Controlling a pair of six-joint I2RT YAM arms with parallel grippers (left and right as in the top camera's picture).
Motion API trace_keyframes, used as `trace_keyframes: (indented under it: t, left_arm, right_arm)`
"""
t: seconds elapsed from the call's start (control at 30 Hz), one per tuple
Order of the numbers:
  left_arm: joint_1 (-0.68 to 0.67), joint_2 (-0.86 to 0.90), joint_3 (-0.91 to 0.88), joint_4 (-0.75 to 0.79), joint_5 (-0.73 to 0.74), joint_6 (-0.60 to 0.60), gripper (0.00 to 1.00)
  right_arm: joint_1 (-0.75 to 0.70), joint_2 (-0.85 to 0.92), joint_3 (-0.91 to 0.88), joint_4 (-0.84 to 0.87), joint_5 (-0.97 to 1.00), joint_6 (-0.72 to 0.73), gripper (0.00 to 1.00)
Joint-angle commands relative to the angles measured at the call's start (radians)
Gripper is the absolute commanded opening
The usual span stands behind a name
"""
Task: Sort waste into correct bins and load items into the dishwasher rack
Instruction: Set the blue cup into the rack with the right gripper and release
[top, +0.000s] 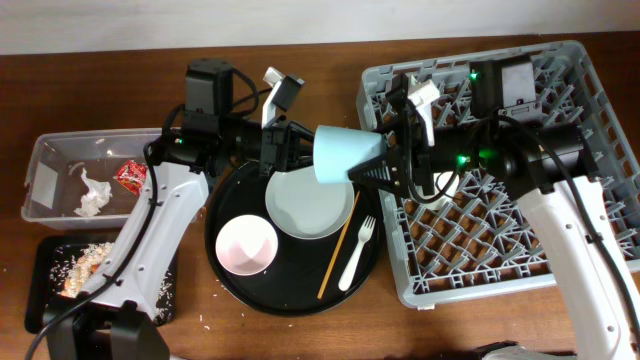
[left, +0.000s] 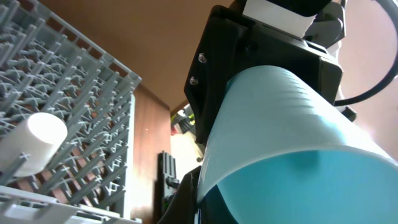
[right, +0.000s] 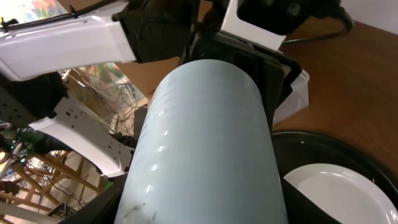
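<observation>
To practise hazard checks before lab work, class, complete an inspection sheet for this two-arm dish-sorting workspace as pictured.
Surface: brown wooden table.
Job's things: light blue cup in mid-air between the grippers; white cup in the dishwasher rack; plate, bowl, fork, wooden stick on the round black tray; red wrapper, tissue in the clear tub; rice scraps, carrot in the flat black tray.
Clutter: white specks beside the flat tray.
Grippers: left gripper shut on the cup's rim; right gripper around its base, grip unclear.
Cables: black cables along both arms.
Surroundings: pale strip beyond the table.
</observation>
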Motion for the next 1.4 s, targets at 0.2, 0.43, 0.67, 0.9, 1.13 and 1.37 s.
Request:
trace_keyframes:
  t: [0.2,0.43,0.67,0.9,1.13,1.37]
  left_arm:
    - [0.156,-0.002,-0.035,-0.078,-0.199,0.001,0.19]
    - [0.155,-0.002,-0.035,-0.314,-0.581,0.001,0.18]
    - [0.125,-0.002,-0.035,-0.483,-0.76,0.002,0.18]
    - [-0.009,-0.002,-0.035,-0.504,-0.948,0.001,0.18]
    - [-0.023,-0.002,-0.035,-0.504,-1.006,-0.007,0.18]
    - [-0.023,-0.002,-0.035,-0.505,-1.005,-0.007,0.22]
  right_arm:
    - [-0.004,-0.006,0.018,0.077,0.624,0.171,0.53]
    - [-0.004,0.027,0.017,0.019,1.123,0.256,0.52]
    - [-0.004,0.207,0.017,0.089,1.289,0.256,0.52]
    - [-0.027,0.375,0.017,0.103,1.344,0.256,0.52]
    - [-0.122,0.437,0.017,0.103,1.188,0.255,0.51]
    - [-0.121,0.436,0.018,0.113,1.178,0.252,0.96]
